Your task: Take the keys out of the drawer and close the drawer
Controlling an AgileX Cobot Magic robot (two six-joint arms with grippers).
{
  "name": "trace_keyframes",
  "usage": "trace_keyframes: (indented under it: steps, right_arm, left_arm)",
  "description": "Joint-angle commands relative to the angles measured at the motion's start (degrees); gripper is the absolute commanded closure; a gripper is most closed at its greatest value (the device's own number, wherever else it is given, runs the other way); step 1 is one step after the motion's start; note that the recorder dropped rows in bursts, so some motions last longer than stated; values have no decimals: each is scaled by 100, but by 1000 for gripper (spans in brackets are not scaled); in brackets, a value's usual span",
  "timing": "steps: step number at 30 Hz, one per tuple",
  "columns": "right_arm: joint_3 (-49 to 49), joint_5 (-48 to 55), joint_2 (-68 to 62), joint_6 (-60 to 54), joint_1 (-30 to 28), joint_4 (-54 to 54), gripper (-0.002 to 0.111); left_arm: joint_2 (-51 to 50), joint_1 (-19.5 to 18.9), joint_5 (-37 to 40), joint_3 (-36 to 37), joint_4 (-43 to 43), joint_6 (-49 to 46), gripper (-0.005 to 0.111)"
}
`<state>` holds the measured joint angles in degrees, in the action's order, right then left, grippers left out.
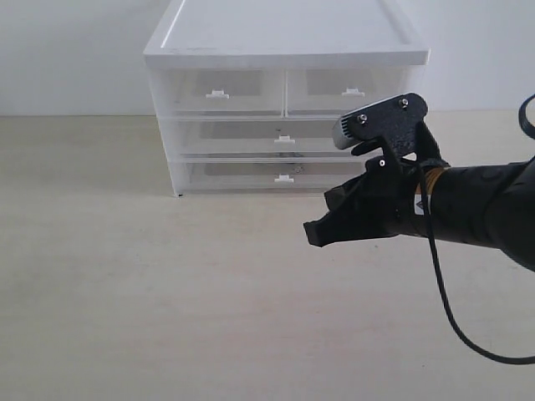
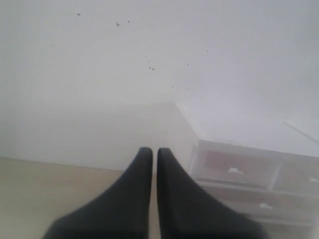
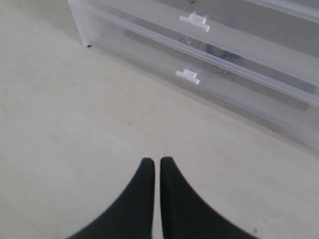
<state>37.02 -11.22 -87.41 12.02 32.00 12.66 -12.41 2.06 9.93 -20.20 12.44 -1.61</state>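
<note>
The drawer (image 1: 251,176) is the lowest full-width tier of the white cabinet (image 1: 284,50), and it stands closed with its tab handle (image 1: 284,178) at the middle. In the right wrist view the same drawer (image 3: 149,59) shows a faint dark shape, apparently the keys (image 3: 223,69), through its translucent front just beyond the handle (image 3: 188,75). My right gripper (image 1: 316,234) (image 3: 154,162) hovers over the table in front of the cabinet, shut and empty. My left gripper (image 2: 151,152) is shut on nothing; it is out of the exterior view.
A similar wide drawer (image 1: 251,136) lies one tier up, with two half-width drawers (image 1: 217,90) above it. The cabinet (image 2: 249,184) stands against a white wall (image 1: 75,50). A black cable (image 1: 443,301) hangs from my right arm over the beige tabletop (image 1: 167,292).
</note>
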Motion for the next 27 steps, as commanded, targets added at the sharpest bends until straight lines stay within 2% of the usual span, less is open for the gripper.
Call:
trace_keyframes:
  steps: [1,4,9,11,15,17,22,25,27]
  right_arm:
    - [27,-195,-5,83,3,8,109]
    - [27,-376,-9,166,3,8,109]
    - [27,-399,-18,269,3,8,109]
    - [27,-492,-18,328,17,8,109]
    - [27,-807,-111,327,369,8,109]
    - [27,-892,-226,327,579,-136,109]
    - [49,-1129,-667,-346,797,-1407,109]
    - [229,-1112,-948,-705,797,-2048,109]
    - [441,-1018,-1138,-808,797,-2110,109]
  left_arm:
    - [-1252,-19,516,-616,609,-830,103]
    - [-2288,-19,442,-860,1648,-1948,103]
    - [-3836,-19,676,-1328,4666,-5120,103]
    - [-4524,-5,1244,-1582,6069,-6941,103]
    - [-5754,-5,3046,-1991,8751,-10247,103]
    - [-6311,-5,3365,-2303,8751,-10455,103]
    - [-7224,28,3378,-2943,8751,-10397,103]
    - [-7616,189,3255,-3253,8751,-10869,103]
    - [-7829,299,2998,-3447,8751,-11024,103]
